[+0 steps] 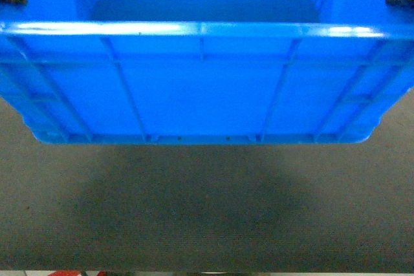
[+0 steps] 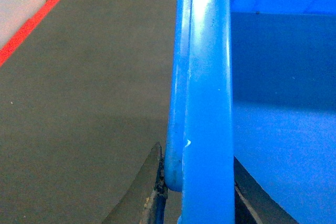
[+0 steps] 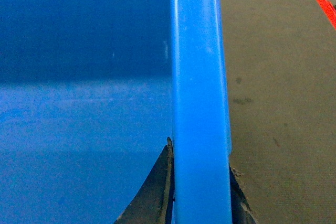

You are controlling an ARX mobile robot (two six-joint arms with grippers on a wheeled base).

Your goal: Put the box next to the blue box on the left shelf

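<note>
A: Left gripper (image 2: 199,203): fingers (image 2: 155,192) clamped across the box (image 1: 200,88) left rim; right gripper (image 3: 202,203) likewise pinching the right rim.

B: Box position? A: Raised above grey floor (image 1: 207,224); long axis runs left to right, opening up; no writing legible.

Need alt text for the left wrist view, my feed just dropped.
The box rim runs up the middle, clamped between the left gripper's dark fingers at the bottom. Grey floor with a red line lies to its left, the box's blue interior to its right.
</note>
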